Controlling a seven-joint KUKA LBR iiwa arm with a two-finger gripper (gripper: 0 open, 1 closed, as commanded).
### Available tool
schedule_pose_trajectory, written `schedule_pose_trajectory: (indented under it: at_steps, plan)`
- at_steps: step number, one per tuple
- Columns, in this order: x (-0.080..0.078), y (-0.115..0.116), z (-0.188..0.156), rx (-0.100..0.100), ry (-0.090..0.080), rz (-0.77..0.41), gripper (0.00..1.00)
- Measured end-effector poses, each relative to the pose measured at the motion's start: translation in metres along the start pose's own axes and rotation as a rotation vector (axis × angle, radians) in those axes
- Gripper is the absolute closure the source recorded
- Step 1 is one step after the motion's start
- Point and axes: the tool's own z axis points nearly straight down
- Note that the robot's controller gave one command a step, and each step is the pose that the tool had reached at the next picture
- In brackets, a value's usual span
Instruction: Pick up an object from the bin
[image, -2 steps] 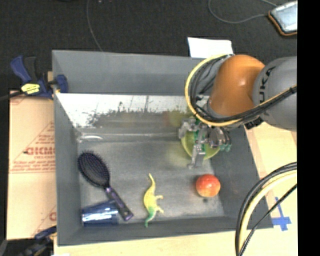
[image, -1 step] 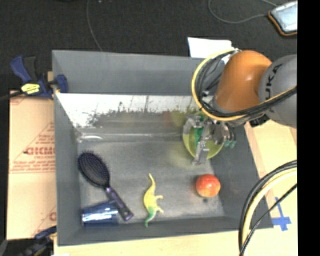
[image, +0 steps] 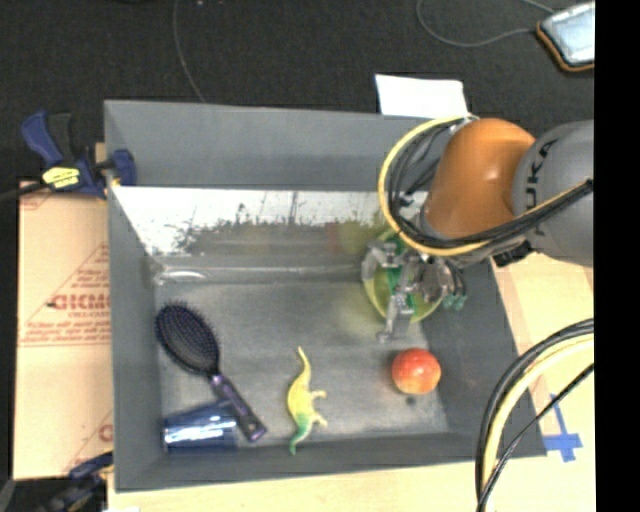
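Thing under end effector: round yellow-green thing (image: 376, 288), pale, kind not clear; largely covered by the robot's own hardware.
Location: right half of the bin (image: 250, 150), on the floor near the foot of the back wall, close to the right wall.
End effector (image: 400, 305): pointing down, directly over the yellow-green thing; wide or narrow cannot be told, nor whether touching it.
Arm: orange cover (image: 475, 180) and looped cables above the bin's back right corner, entering from the right.
Nearest neighbour: red-and-orange apple-like fruit (image: 416, 372), just in front of the end effector, apart from the yellow-green thing.
Front centre: yellow-green toy lizard (image: 303, 400), lying flat, well apart from the fruit.
Left side: black hairbrush (image: 190, 340) with purple handle, lying diagonally, head toward the back left.
Front left corner: blue cylinder (image: 200, 431) on its side, touching the handle's end.
Obstruction: wrist hardware, gripper fingers and looped cables across the yellow-green thing.
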Motion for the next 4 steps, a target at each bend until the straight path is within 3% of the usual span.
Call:
schedule_pose_trajectory:
  at_steps: [1, 2, 3, 4]
  plan:
    - [-0.012, -0.01, -0.016, -0.008, -0.001, -0.016, 0.0]
    - [-0.015, -0.003, -0.019, -0.003, -0.004, 0.007, 0.0]
    - [0.003, -0.019, -0.009, -0.007, -0.004, -0.007, 0.0]
    - [-0.008, -0.02, -0.003, -0.005, -0.011, 0.04, 0.0]
